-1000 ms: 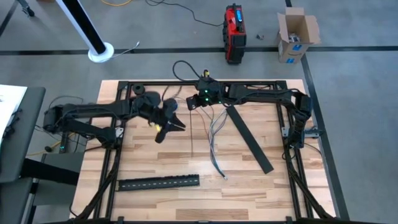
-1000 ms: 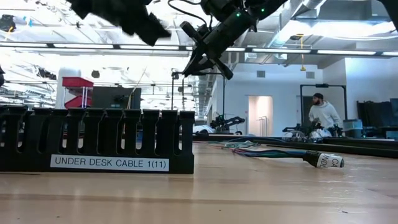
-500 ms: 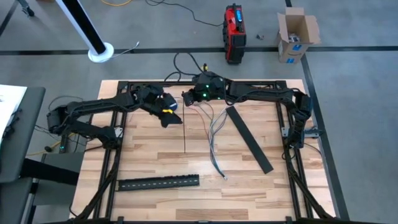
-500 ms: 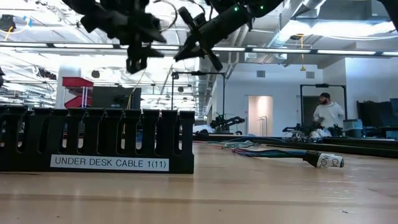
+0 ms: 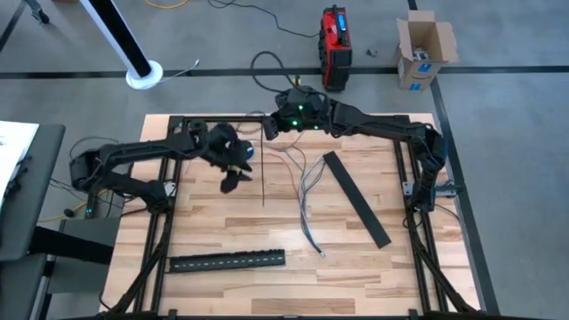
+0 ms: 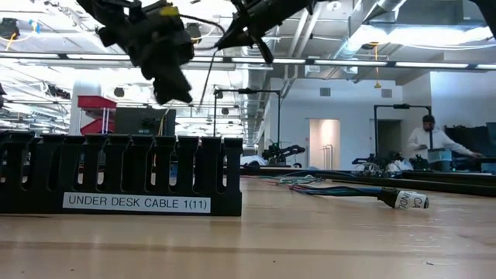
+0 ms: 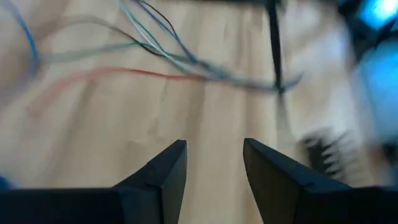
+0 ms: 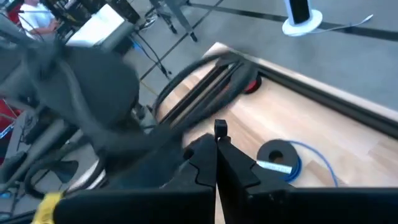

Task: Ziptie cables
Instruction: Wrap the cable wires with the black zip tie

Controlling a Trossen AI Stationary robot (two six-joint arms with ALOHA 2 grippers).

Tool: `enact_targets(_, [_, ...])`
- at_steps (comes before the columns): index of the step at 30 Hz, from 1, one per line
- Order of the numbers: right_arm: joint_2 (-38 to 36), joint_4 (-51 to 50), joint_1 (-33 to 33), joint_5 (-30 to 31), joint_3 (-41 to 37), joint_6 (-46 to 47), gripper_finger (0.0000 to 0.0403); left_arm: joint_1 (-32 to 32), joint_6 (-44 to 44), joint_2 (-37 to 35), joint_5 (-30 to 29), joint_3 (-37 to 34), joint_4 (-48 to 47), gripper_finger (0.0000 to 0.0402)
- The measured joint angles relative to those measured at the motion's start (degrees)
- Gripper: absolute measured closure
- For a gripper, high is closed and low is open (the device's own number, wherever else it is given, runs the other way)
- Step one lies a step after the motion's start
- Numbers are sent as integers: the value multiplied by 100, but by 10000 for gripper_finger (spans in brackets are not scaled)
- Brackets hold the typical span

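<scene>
Pinching a thin black zip tie [image 5: 264, 173] that hangs down, the right gripper [image 5: 268, 130] hovers near the table's far edge, seemingly presenting it to the left gripper [image 5: 233, 177], fingers parted and empty, while the cables [image 5: 307, 191] lie mid-table.

the surface [image 5: 222, 227] is pale wood in lengthwise planks, framed in black. the cables [image 5: 307, 191] are thin strands of grey, white and dark; in the left wrist view they [image 7: 161, 50] show green, blue and one red strand. two flat strips, one [image 5: 356, 198] lying aslant and one slotted [image 5: 227, 260], are black; the slotted one [image 6: 116, 184] carries a white label with black lettering. the tape roll [image 8: 279, 159] is blue and black. both arms are dark, the left gripper [image 5: 233, 178] with a yellow spot nearby, the right gripper [image 5: 265, 130] beside green lights. beyond, a red and black case [image 5: 335, 37] and a brown cardboard box [image 5: 425, 49] sit on a grey floor.
</scene>
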Motion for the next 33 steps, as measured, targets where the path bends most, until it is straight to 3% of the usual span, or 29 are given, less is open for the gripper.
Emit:
enact_targets(3, [-2,-52,-80,-72,42,-12,403,-535,1554,-49,-954,0,-360,252])
enact_targets(5, [0,-69,-121,-114,48,-11,403,-1022,2146,-92,-1928,11,-463,257])
enact_targets(8, [0,-65,-189,-140,59,-27,403,-1829,3058,-175,-3921,52,-482,264])
enact_targets(11, [0,-74,-272,-229,59,-39,403,-2469,4076,-326,-5076,52,-66,266])
enact_targets(18, [0,20,-453,-763,59,13,403,-2956,5842,-421,-5784,63,1715,267])
enact_targets(28, [0,482,-772,-1894,59,375,403,-2845,7197,-416,-5815,-1,1597,267])
enact_targets(33, [0,667,-854,-2104,59,425,403,-2827,7669,-414,-5796,-4,1896,267])
